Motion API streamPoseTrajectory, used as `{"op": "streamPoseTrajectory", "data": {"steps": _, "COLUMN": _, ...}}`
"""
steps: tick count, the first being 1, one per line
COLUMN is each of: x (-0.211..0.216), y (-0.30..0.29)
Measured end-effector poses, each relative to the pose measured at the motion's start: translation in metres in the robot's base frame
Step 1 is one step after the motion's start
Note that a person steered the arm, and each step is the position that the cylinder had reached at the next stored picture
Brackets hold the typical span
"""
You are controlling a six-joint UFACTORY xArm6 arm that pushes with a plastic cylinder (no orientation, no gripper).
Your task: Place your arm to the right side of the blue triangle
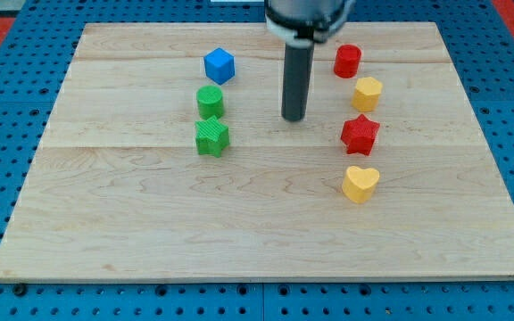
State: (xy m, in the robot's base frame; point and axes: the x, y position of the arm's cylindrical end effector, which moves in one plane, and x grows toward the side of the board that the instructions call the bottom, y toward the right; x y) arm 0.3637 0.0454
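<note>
A blue block, cube-like in shape, sits on the wooden board near the view's top, left of centre. No blue triangle shape can be made out. My tip touches the board right of and slightly below the blue block, about 80 px away. The tip touches no block. The dark rod rises from it toward the view's top.
A green cylinder and a green star lie below the blue block. At the view's right stand a red cylinder, a yellow hexagon, a red star and a yellow heart.
</note>
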Motion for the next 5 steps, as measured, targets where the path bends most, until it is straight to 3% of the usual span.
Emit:
{"op": "streamPoseTrajectory", "data": {"steps": 3, "x": -0.172, "y": 0.025}}
{"op": "streamPoseTrajectory", "data": {"steps": 5, "x": -0.172, "y": 0.021}}
